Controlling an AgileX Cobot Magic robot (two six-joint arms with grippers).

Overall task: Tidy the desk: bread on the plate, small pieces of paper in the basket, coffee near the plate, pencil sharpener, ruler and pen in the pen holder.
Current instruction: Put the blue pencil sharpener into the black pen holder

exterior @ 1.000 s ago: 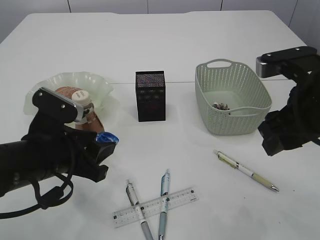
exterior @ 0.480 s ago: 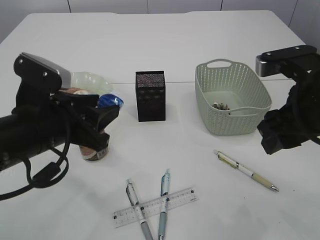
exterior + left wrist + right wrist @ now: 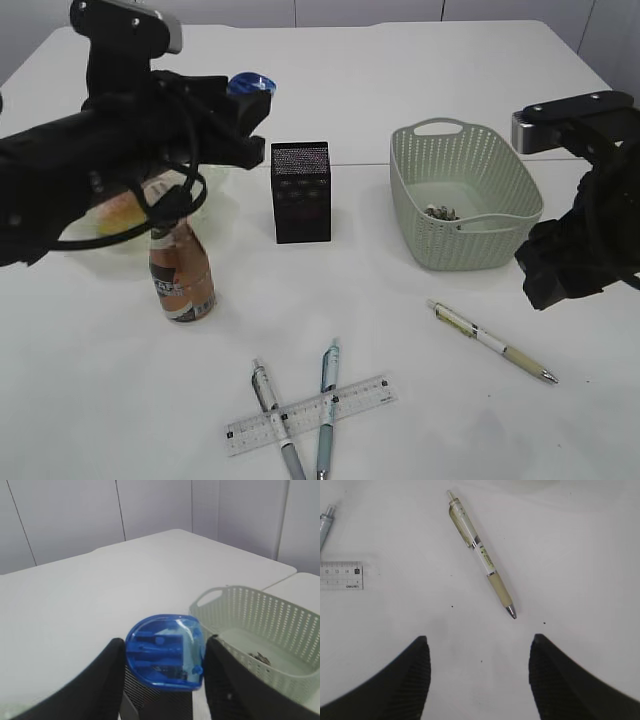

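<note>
My left gripper [image 3: 250,92] is shut on a blue pencil sharpener [image 3: 165,652], held high above and just left of the black mesh pen holder [image 3: 300,192], whose top shows under the sharpener. The coffee bottle [image 3: 181,274] stands upright in front of the pale green plate [image 3: 75,236], where bread [image 3: 118,210] shows behind my arm. A clear ruler [image 3: 310,412] lies near the front edge with two pens [image 3: 328,395] across it. A third pen [image 3: 481,555] lies ahead of my open right gripper [image 3: 480,640], which hovers over bare table.
The pale green basket [image 3: 465,195] stands right of the pen holder with small paper scraps [image 3: 440,212] inside. The ruler's end [image 3: 340,575] shows at the left of the right wrist view. My left arm crosses in front of the plate.
My left arm has risen from low beside the coffee bottle, carrying the sharpener up and right to above the pen holder. The right arm has not moved.
</note>
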